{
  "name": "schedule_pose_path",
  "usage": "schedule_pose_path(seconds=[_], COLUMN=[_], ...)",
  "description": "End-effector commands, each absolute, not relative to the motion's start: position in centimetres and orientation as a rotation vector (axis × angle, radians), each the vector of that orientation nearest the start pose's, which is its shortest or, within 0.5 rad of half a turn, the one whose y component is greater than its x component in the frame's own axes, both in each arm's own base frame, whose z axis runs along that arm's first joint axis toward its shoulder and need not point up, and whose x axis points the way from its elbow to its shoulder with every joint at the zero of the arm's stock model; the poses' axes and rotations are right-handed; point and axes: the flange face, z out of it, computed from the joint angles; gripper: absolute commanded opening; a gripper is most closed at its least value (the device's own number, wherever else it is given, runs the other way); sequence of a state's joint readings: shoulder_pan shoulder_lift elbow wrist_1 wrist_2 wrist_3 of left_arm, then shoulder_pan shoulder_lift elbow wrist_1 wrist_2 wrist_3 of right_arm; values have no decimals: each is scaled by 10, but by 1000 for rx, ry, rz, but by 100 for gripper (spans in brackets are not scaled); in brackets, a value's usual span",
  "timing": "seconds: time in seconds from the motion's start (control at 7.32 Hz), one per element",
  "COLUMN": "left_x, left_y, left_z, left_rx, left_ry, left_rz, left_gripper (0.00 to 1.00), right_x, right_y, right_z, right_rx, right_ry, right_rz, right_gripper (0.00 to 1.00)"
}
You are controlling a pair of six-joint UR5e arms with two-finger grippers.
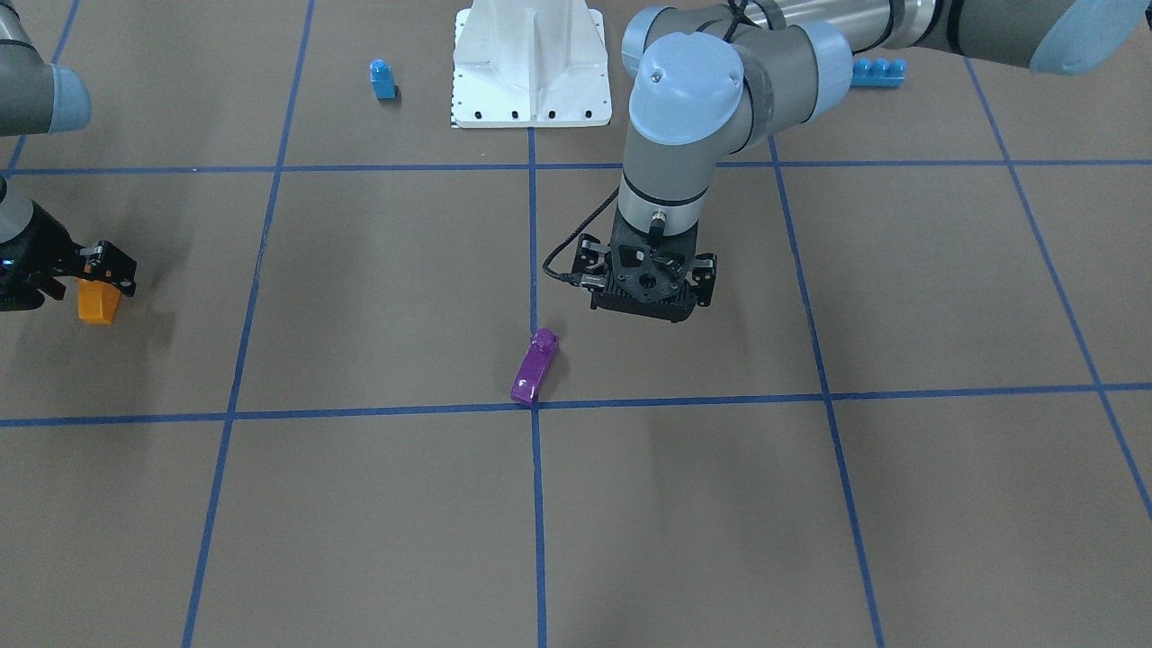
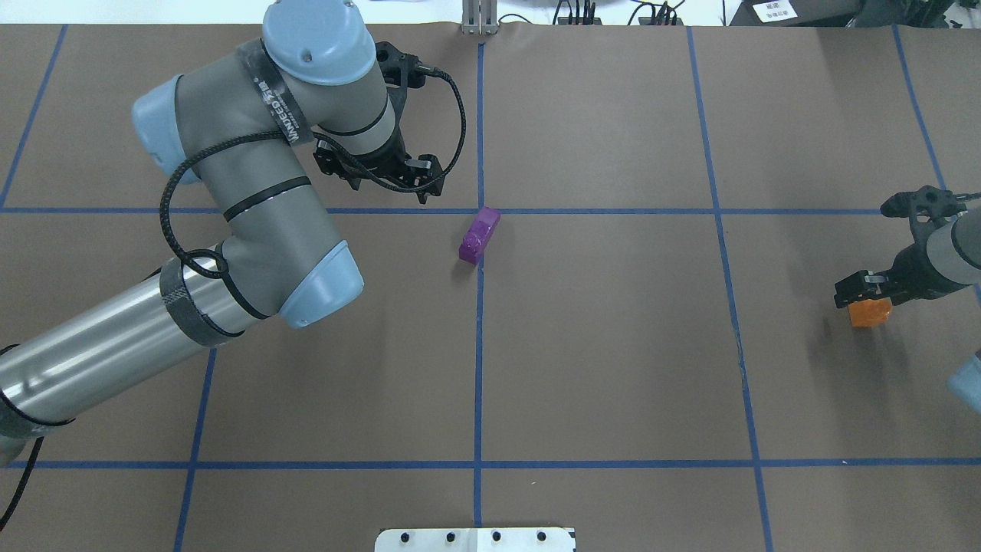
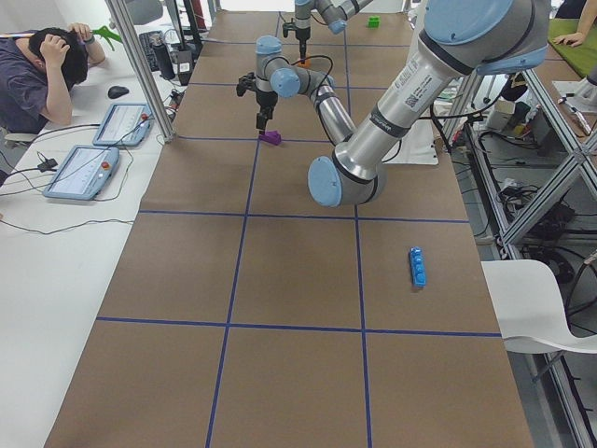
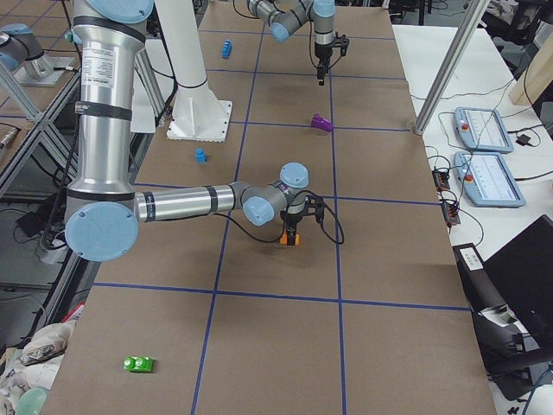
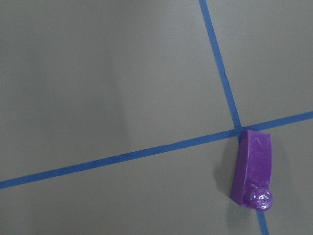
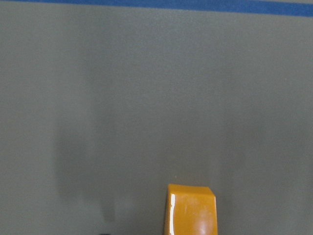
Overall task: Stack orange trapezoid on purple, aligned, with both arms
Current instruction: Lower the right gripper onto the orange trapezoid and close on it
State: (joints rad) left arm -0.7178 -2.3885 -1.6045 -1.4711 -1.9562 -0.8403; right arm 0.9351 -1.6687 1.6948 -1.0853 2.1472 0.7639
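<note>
Two arms are over the table (image 1: 360, 504). The left gripper (image 3: 262, 123) hangs above the surface with its fingers pointing down, near the purple (image 1: 535, 366) and clear of it, a little to its left. Its jaws are apart.

The purple sits on the table near the centre, at a crossing of the blue tape (image 1: 684, 399), with its low end touching the crossing and its stud end toward the robot. The left wrist view shows it low and to the right.

The right gripper (image 1: 101, 281) is well away on the right side of the table, still open at the top of the orange trapezoid (image 1: 97, 302). The trapezoid stands on the table below the fingers. The right wrist view shows only its sloped face at the bottom edge.

A small blue brick (image 1: 382, 79) and a long blue brick (image 1: 877, 72) lie either side of the white pedestal (image 1: 531, 67), apart from both grippers.
</note>
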Motion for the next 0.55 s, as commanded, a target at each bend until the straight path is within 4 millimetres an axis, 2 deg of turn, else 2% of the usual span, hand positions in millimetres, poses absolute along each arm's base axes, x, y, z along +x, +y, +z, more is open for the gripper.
schedule_pose_path(seconds=[0.0,0.14,0.27,0.41], left_x=[464,463,463,463], left_y=[-538,-539,-539,-539], left_z=[159,161,162,162], left_rx=[217,215,215,215], left_ry=[798,797,797,797], left_rz=[151,151,151,149], left_gripper=[100,100,100,100], right_x=[-221,-221,-221,-221], right_y=[-431,-431,-431,-431], right_z=[605,607,609,609], right_rx=[7,4,-3,-3], right_ry=[-745,-742,-738,-738], right_rz=[-23,-21,-20,-18], right_gripper=[70,64,63,55])
